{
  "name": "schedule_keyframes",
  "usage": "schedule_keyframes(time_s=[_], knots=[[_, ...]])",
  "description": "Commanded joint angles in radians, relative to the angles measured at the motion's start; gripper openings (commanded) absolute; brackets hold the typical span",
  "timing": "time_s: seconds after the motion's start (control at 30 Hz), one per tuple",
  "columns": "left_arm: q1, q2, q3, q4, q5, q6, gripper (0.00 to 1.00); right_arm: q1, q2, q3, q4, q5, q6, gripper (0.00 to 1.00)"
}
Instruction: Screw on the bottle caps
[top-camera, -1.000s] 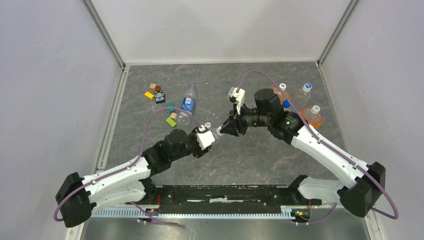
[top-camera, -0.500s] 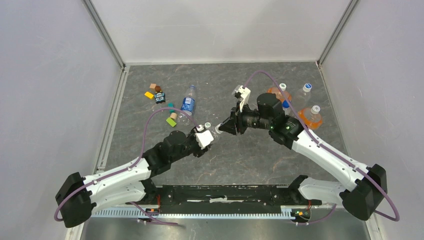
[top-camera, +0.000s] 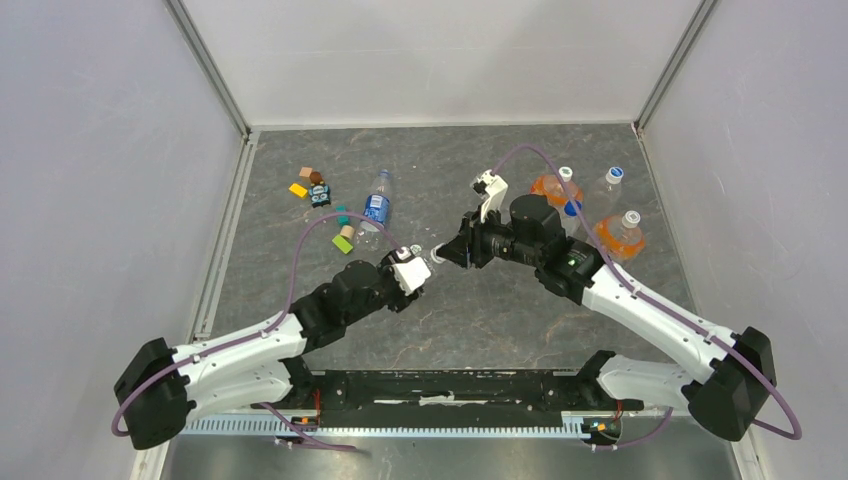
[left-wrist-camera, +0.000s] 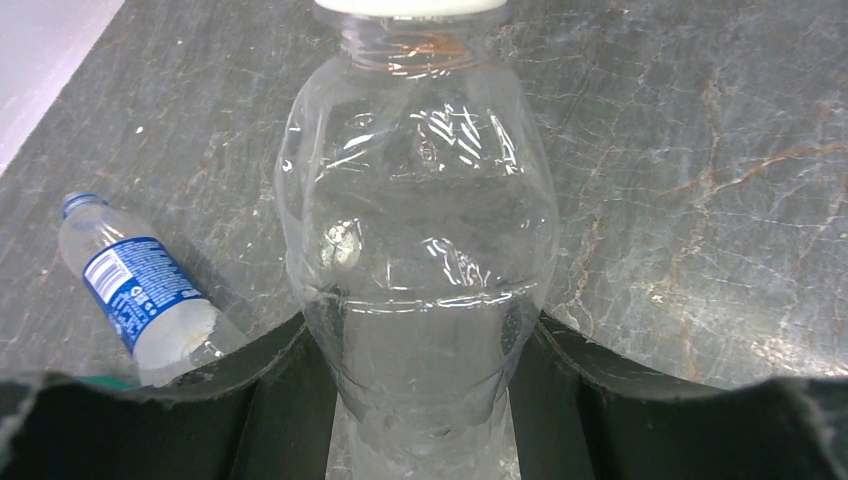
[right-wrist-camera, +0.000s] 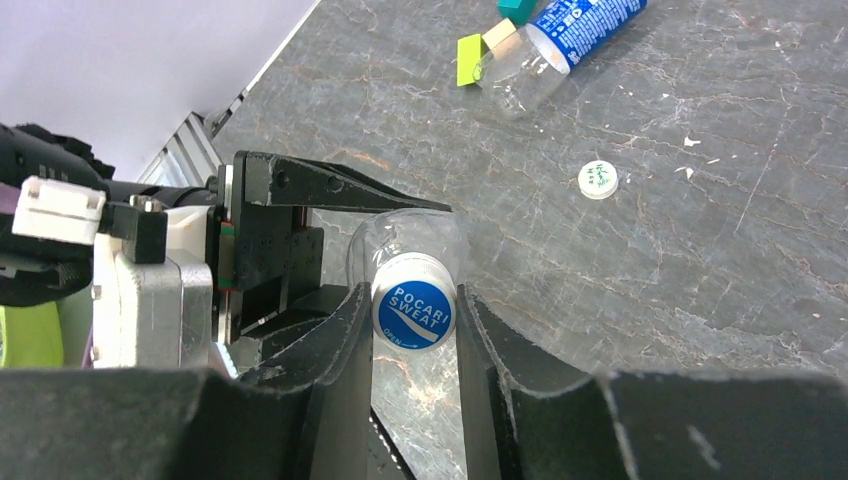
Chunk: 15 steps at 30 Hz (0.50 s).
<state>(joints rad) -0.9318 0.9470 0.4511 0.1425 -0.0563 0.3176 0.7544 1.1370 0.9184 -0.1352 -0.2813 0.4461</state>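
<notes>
Rolling at the wrist since 1 second ago, my right end effector (right-wrist-camera: 413, 298) stays pinched tight on the cap (right-wrist-camera: 413, 312), seated on the clear bottle (left-wrist-camera: 420, 250) my left end effector (top-camera: 414, 264) clamps. 1 labelled bottle (top-camera: 376, 208) and its loose cap (right-wrist-camera: 598, 180) wait on the bench (top-camera: 500, 310).

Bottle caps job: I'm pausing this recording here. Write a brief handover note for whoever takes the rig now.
Left gripper: shut on the unlabelled bottle.
Right gripper: shut on the first cap, which sits on that bottle's neck.
Elsewhere: the labelled bottle lies on its side on the table, and the loose cap lies near it.
Done: first cap placed on the neck. Threads show below it, so it is probably not tight.
Left: finish turning it, then cap the labelled bottle.
</notes>
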Motion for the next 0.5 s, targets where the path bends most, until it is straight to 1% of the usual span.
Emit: schedule_keyframes(time_s=[0.0, 0.2, 0.33, 0.47], knots=[[-0.032, -0.011, 0.073, 0.129, -0.017, 0.075, 0.02, 0.003, 0.031, -0.017, -0.007, 0.053, 0.058, 0.0], [-0.051, -0.009, 0.066, 0.128, -0.081, 0.139, 0.02, 0.015, 0.059, 0.002, -0.046, 0.07, 0.169, 0.0], [-0.054, 0.004, 0.073, 0.124, -0.116, 0.16, 0.02, 0.036, 0.054, 0.016, -0.094, 0.148, 0.265, 0.0], [-0.056, 0.008, 0.075, 0.123, -0.129, 0.157, 0.02, 0.065, 0.038, -0.002, -0.096, 0.206, 0.385, 0.0]])
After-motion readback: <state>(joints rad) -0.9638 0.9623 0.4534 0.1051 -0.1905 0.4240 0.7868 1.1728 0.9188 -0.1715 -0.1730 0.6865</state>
